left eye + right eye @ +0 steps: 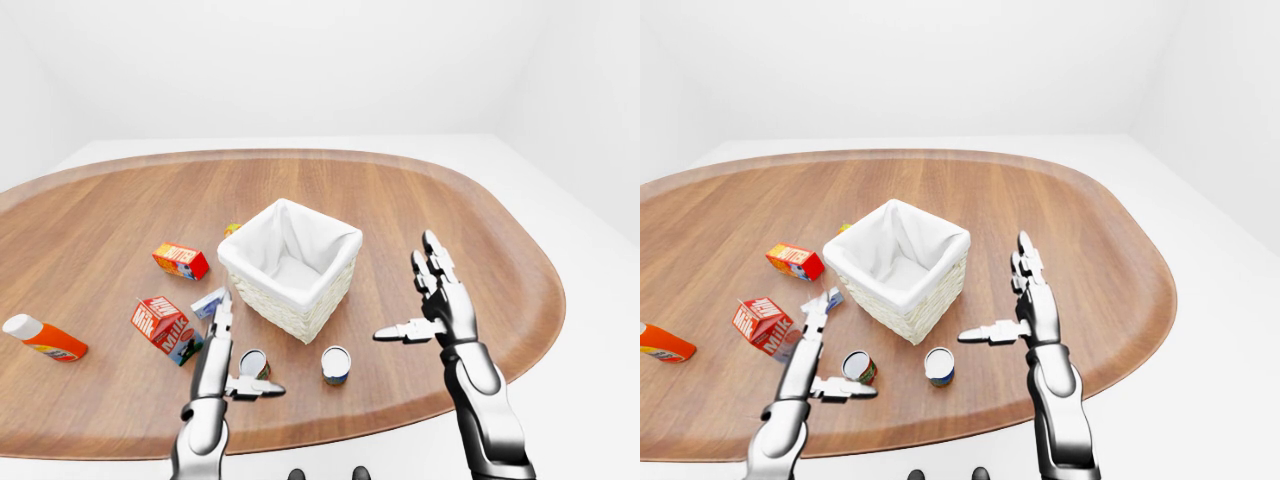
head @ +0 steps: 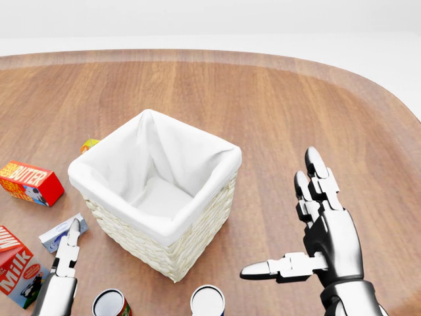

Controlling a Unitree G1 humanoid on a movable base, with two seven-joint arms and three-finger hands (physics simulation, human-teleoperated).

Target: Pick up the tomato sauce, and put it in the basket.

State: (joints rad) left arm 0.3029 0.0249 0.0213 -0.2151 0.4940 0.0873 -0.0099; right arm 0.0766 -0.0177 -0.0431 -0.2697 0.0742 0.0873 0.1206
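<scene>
Left hand (image 1: 232,352) and right hand (image 2: 314,227): white plastic, four segmented fingers and a thumb each, dark joint gaps; forearms white with black parts.

Rounded wooden bench (image 1: 420,190), lengthwise grain, raised rim along edge. White floor (image 1: 560,220) around it. Plain white walls (image 1: 300,70) all round. Even, diffuse light; only soft shadows.
</scene>
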